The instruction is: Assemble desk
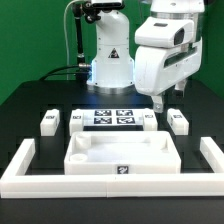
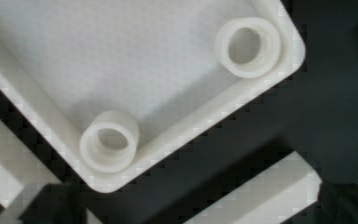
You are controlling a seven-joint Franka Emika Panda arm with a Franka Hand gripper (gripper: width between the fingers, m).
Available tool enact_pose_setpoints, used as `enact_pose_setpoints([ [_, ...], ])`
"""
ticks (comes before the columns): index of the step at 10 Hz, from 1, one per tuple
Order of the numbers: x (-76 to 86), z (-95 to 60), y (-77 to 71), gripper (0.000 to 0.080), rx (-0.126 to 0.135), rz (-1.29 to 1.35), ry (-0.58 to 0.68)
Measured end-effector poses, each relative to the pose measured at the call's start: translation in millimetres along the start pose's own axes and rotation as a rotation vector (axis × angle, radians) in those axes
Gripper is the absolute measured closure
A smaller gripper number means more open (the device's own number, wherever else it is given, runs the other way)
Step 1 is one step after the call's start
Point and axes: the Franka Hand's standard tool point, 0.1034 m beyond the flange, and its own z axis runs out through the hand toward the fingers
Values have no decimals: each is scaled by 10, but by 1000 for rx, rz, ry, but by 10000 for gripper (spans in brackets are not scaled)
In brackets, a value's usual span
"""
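The desk's white tabletop [image 1: 120, 155] lies inside the fence with its rim facing up. In the wrist view the tabletop [image 2: 149, 75] fills most of the picture, with two round leg sockets [image 2: 247, 45] near one edge. Several small white tagged legs stand behind it: two at the exterior view's left [image 1: 48, 122] and two at its right [image 1: 178, 121]. My gripper [image 1: 165, 100] hangs open in the air above the right-hand legs and touches nothing. In the wrist view the gripper [image 2: 197, 205] shows only dark fingertips [image 2: 43, 205] far apart, with nothing between them.
The marker board [image 1: 112, 117] lies flat between the legs. A low white fence [image 1: 20, 165] borders the left, right and front of the work area. The arm's base [image 1: 110, 60] stands at the back. A white strip [image 2: 247, 195] crosses the dark table beside the tabletop's corner.
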Motion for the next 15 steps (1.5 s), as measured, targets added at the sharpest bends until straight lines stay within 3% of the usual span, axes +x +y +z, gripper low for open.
enact_pose_setpoints([
  [8,-10,11,-1,150,1,-31,-1],
  [9,-117,79,-23,150,-21,-100,20],
  [10,-320,154,-87,150,-16,-149,12],
  [12,-802,338,-42,150,-9,-464,9],
  [13,-951,449,-1,150,4,-580,7],
  [15,-1083,628,47,150,15,-733,12],
])
